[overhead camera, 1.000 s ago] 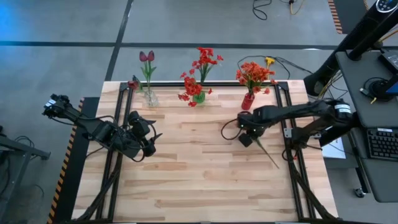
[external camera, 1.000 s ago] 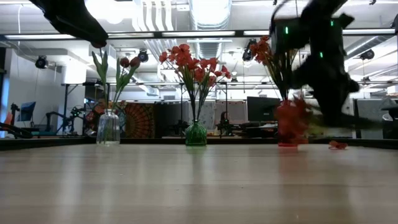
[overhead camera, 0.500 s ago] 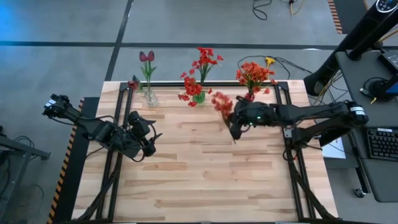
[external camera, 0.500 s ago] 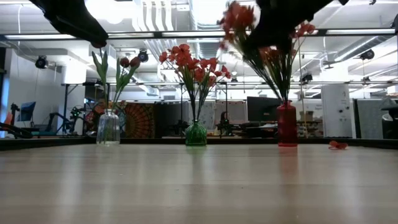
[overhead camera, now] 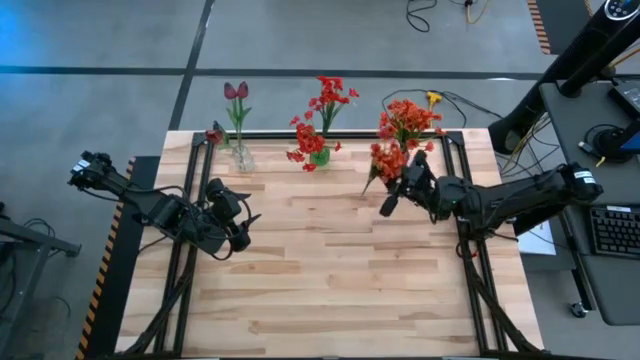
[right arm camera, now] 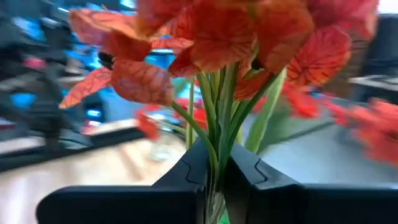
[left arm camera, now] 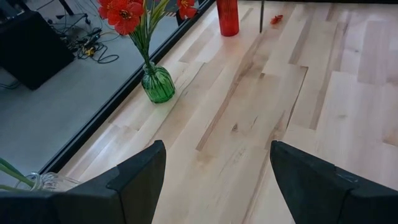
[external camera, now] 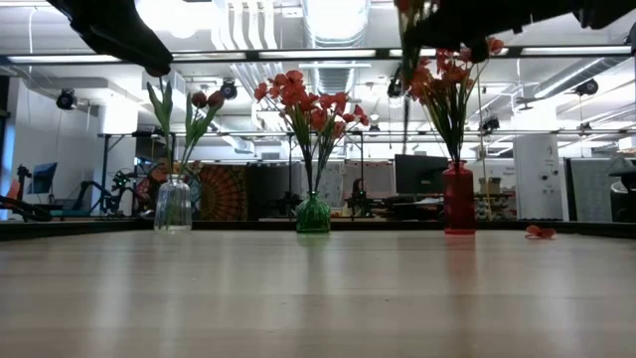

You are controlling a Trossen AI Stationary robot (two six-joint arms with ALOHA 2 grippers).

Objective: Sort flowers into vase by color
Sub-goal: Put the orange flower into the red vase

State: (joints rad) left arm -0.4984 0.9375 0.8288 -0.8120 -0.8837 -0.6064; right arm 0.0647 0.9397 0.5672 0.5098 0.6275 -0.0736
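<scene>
My right gripper (overhead camera: 398,190) is shut on an orange flower (overhead camera: 386,158), high above the table just in front of the red vase (external camera: 458,199) of orange blooms (overhead camera: 408,118). The green vase (overhead camera: 320,156) holds red blooms and the clear glass vase (overhead camera: 241,157) holds maroon tulips. All three vases stand along the table's far edge. One of the tulips leans out toward the far left corner. My left gripper (left arm camera: 217,180) is open and hovers over the table's left part, touching nothing. My right gripper pinches the orange flower's green stems (right arm camera: 216,163) between its two fingers, just below the blooms (right arm camera: 224,37), which fan out beyond the fingertips. The flower is lifted clear. Its thin lower stem (external camera: 405,94) hangs straight down, well above the table.
A small orange petal (external camera: 541,232) lies on the table right of the red vase. Black frame rails (overhead camera: 190,250) run along the left and right sides. The wide wooden middle and near part of the table (overhead camera: 330,290) carries nothing.
My right gripper has risen from the table's right part, taking the orange flower up with it. The flower has swung from low and slanted to upright. The gripper swept toward the table's left and far edge, then back toward the red vase.
</scene>
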